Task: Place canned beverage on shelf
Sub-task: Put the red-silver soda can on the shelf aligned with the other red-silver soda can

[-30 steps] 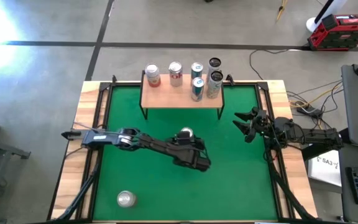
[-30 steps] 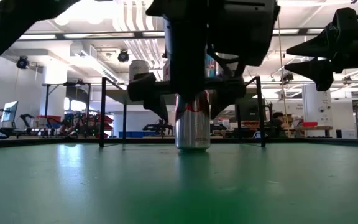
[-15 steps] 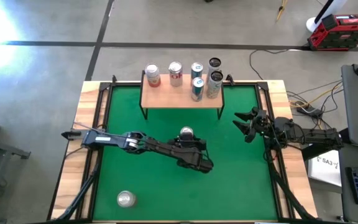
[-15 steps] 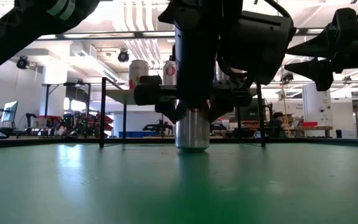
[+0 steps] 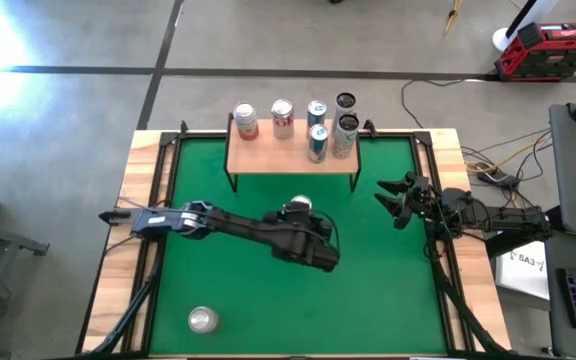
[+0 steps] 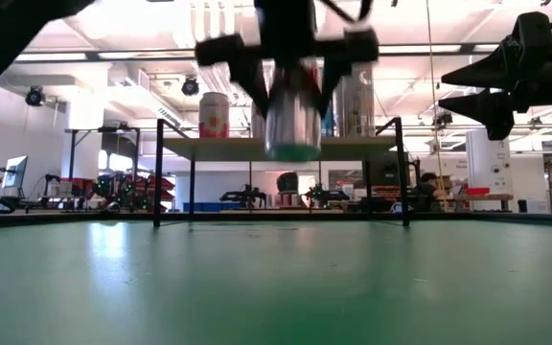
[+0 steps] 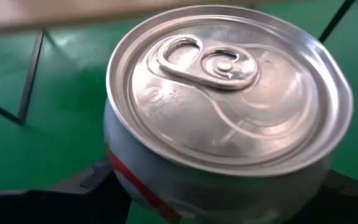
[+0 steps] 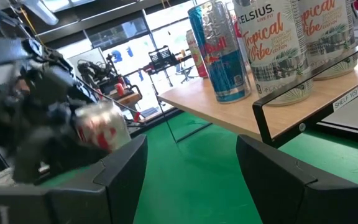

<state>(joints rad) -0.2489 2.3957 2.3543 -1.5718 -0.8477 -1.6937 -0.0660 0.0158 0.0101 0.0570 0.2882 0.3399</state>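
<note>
The can (image 6: 292, 115) has risen off the surface (image 5: 258, 300), clamped upright between the left gripper (image 5: 298, 222) fingers. The shelf (image 5: 290, 155) lies just ahead of them. The right gripper (image 5: 393, 203) waits spread apart.

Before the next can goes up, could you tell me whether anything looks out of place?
Nothing is spilled or damaged; one silver can stands alone at the green mat's near left, far from the wooden shelf.

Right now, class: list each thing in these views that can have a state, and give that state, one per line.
Left gripper: shut on the held can, raised.
Held can: upright, lifted clear of the green mat, unopened.
Right gripper: open, waiting at the table's right side.
Shelf: carrying six upright cans.
Spare can: upright on the mat.
</note>
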